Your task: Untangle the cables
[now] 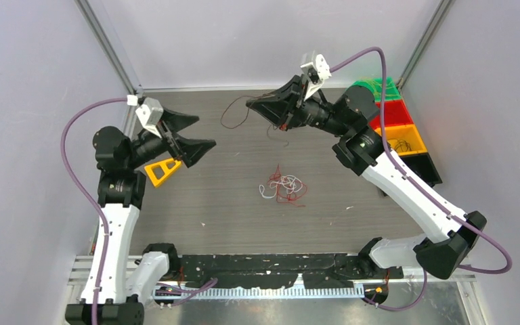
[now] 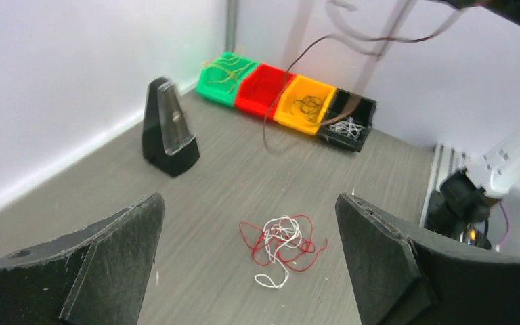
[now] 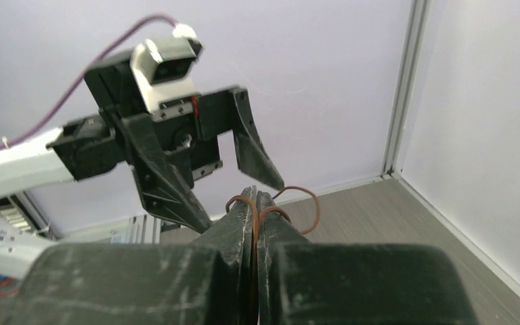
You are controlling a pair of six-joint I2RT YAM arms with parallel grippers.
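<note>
A small tangle of red and white cables point(image 1: 283, 186) lies on the grey table, near the middle. It also shows in the left wrist view point(image 2: 281, 244), ahead of and between my left fingers. My left gripper point(image 1: 206, 133) is open and empty, raised at the left and pointing right; it also shows in its own wrist view point(image 2: 249, 203). My right gripper point(image 1: 249, 104) is shut on a dark brown cable point(image 1: 233, 115) and holds it high, with the strand hanging in loops point(image 2: 277, 101). The brown cable point(image 3: 305, 203) is pinched between the shut right fingers point(image 3: 255, 198).
A row of bins stands at the right wall: green point(image 1: 379, 88), red point(image 1: 393, 108), orange point(image 1: 403, 139) and black point(image 1: 421, 166), with sorted cables inside. A yellow triangular stand point(image 1: 162, 169) sits by the left arm. A black wedge-shaped stand point(image 2: 168, 132) is near the back wall.
</note>
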